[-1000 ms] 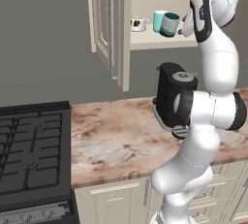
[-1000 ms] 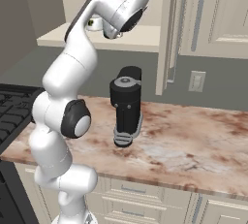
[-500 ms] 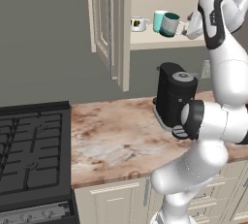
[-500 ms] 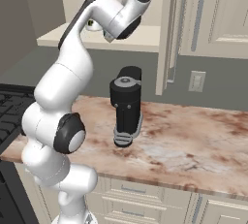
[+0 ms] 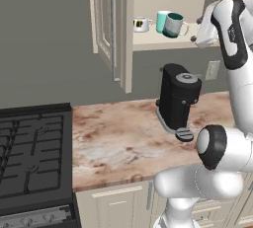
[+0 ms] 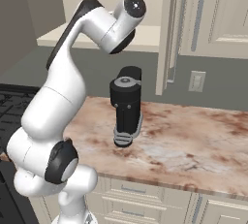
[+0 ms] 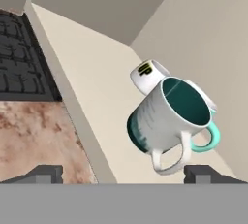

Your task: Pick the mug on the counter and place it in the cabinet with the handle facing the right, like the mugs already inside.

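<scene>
The mug (image 5: 174, 25) stood upright on the cabinet (image 5: 163, 44) shelf, handle (image 5: 185, 27) to the right, just in front of a mint mug (image 5: 161, 20) and beside a white mug (image 5: 141, 23). The gripper (image 7: 121, 172) hung just short of it with fingers (image 7: 46, 173) spread wide, holding nothing. A black coffee machine (image 5: 179, 98) sat on the counter (image 5: 118, 138) below.

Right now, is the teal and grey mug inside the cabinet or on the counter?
Inside. The mug stands on the cabinet shelf beside the mint mug, apart from the open gripper.
</scene>
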Controlling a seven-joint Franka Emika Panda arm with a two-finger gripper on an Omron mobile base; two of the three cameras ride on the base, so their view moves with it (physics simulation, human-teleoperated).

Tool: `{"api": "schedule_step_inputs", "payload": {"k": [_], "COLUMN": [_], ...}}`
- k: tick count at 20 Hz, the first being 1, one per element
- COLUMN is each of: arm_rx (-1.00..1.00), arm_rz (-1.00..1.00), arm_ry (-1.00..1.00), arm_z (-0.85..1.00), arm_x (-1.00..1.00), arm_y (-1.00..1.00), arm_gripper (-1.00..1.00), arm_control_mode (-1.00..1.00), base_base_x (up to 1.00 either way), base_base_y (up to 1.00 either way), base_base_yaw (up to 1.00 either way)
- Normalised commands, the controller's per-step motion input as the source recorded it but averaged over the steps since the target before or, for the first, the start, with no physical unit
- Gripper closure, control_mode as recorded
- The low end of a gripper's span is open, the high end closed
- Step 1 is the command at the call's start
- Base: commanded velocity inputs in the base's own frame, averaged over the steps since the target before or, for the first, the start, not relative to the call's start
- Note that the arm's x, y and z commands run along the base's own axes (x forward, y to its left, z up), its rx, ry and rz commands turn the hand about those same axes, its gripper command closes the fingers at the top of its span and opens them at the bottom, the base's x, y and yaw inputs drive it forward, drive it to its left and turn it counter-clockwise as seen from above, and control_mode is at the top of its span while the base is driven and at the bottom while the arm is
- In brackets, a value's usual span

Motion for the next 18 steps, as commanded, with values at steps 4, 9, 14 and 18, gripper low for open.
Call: {"api": "schedule_step_inputs", "payload": {"k": [4, 9, 14, 18], "arm_rx": [0.0, 0.0, -0.03, -0.06], "arm_rz": [0.0, 0.0, 0.0, 0.0], "arm_ry": [-0.08, -0.04, -0.01, 0.0], "arm_z": [-0.02, -0.17, -0.33, -0.38], "arm_x": [-0.81, -0.85, -0.79, -0.67], "arm_y": [0.15, 0.12, 0.14, 0.16], "arm_gripper": [-1.0, -1.0, -1.0, -1.0], "arm_control_mode": [-1.0, -1.0, -1.0, -1.0], "base_base_x": [0.0, 0.0, 0.0, 0.0], "base_base_y": [0.0, 0.0, 0.0, 0.0], "base_base_yaw": [0.0, 0.0, 0.0, 0.0]}}
